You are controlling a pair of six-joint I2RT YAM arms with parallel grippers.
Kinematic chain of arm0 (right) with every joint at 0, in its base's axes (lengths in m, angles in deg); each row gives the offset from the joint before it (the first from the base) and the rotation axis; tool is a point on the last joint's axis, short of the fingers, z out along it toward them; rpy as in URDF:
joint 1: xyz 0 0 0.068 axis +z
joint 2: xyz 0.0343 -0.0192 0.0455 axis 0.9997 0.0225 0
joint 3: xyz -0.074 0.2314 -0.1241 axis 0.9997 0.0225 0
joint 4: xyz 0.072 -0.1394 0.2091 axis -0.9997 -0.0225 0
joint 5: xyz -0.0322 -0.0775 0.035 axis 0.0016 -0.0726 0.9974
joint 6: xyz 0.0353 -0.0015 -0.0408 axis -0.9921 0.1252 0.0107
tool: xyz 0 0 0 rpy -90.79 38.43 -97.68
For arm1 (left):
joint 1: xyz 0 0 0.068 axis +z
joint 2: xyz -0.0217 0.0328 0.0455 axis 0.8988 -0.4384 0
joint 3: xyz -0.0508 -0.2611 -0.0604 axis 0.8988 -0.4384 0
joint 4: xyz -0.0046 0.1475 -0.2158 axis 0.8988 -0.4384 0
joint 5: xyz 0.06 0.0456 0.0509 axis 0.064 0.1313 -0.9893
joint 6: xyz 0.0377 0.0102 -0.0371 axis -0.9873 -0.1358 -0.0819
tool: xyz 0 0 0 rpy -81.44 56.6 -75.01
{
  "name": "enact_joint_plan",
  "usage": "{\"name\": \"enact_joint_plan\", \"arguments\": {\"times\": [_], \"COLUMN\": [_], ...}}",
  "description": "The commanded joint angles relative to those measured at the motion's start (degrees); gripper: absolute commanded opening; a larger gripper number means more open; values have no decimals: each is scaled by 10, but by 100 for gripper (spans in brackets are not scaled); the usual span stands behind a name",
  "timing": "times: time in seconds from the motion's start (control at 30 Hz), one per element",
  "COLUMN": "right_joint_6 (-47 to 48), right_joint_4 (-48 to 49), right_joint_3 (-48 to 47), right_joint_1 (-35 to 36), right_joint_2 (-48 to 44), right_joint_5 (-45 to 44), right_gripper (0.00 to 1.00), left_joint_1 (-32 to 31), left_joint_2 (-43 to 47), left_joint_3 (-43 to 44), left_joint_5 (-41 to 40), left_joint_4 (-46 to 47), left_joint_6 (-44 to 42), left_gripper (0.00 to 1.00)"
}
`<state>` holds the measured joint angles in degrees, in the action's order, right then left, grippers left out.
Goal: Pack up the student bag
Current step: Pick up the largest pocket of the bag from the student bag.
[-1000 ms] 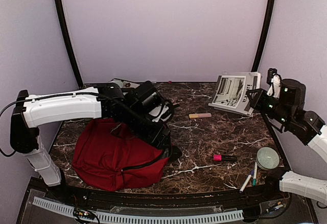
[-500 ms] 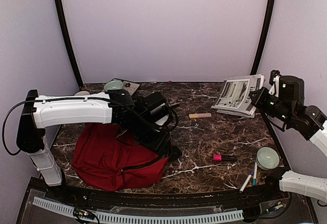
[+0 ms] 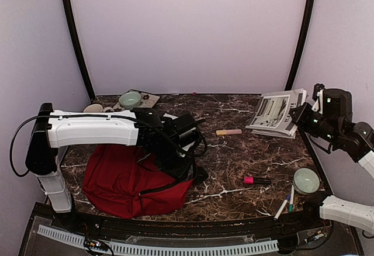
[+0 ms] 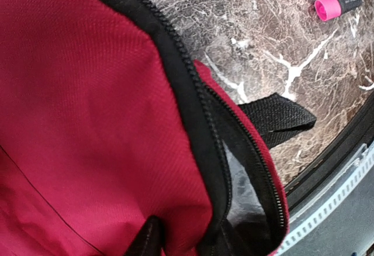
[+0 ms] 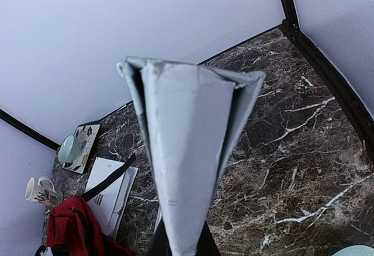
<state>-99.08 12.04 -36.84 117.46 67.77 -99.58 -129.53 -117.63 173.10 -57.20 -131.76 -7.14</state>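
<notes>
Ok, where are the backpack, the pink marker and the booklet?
backpack [image 3: 120, 180], top view, on its red front panel.
pink marker [image 3: 256, 180], top view, where the pink cap meets the dark body.
booklet [image 3: 273, 113], top view, on its printed cover.

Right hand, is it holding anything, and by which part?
Yes. The right hand is shut on the grey booklet, pinching it by the edge nearest that arm.
</notes>
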Motion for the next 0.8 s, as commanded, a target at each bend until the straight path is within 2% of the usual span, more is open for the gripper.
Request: {"name": "enact_joint_plan", "arguments": {"times": [0.0, 0.13, 0.37, 0.5, 0.77], "right_joint_6": [1, 4, -1, -11, -101], "right_joint_4": [13, 25, 69, 70, 42], "right_joint_3": [-12, -10, -16, -36, -59], "right_joint_1": [-1, -1, -1, -1, 0], "right_joint_2": [-25, -27, -15, 9, 53], "right_joint_5": [-2, 27, 107, 215, 383], "right_gripper": [0, 0, 0, 0, 0], "left_joint_1": [-4, -4, -4, -4, 0], "left_joint_2": [12, 31, 90, 122, 177], "left_joint_3": [12, 10, -16, -32, -82], "left_joint_5": [-37, -50, -88, -106, -119], "left_joint_4": [-41, -40, -27, -12, 37], "left_joint_6": [14, 24, 54, 73, 108], "left_gripper": [20, 0, 0, 0, 0]}}
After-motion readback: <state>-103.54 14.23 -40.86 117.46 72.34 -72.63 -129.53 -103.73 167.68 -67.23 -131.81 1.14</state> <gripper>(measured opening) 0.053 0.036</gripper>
